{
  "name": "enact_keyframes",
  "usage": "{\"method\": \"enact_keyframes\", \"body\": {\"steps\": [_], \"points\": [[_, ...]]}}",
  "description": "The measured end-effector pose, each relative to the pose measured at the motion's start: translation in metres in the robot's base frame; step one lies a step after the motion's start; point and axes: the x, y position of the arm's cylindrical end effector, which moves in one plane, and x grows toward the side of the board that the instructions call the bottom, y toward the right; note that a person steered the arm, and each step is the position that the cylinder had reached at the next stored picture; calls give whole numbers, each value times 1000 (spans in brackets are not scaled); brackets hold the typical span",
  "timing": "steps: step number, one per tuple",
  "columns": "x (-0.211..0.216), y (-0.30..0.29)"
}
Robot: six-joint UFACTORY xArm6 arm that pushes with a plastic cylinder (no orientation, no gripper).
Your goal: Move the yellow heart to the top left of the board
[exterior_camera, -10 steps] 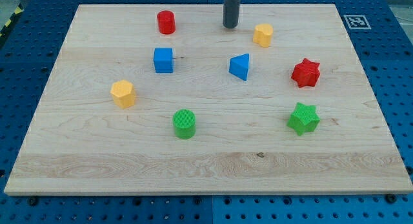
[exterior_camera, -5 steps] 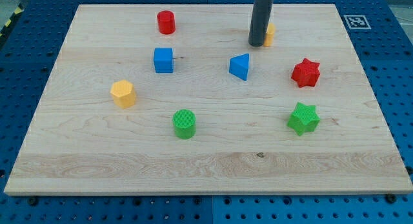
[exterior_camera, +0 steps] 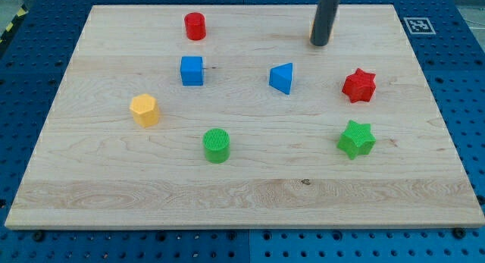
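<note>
My tip [exterior_camera: 320,43] (a bare rod, no jaws to judge) hides the yellow heart near the bench's [exterior_camera: 250,195] top right, so pushing blind could send it rightward off course.

1. The arm shows only as a straight dark rod [exterior_camera: 326,13] — no joints or links are in view.
2. The rod enters from the view's top edge, right of centre, and stands nearly upright, leaning slightly so its upper part sits further to the view's right than its lower end.
3. My tip [exterior_camera: 320,43] is down at the surface — near the view's top, right of the middle.
</note>
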Motion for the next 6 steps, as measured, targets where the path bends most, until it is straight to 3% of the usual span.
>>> {"method": "enact_keyframes", "body": {"steps": [2, 6], "points": [[-20, -9], [-30, 33]]}}
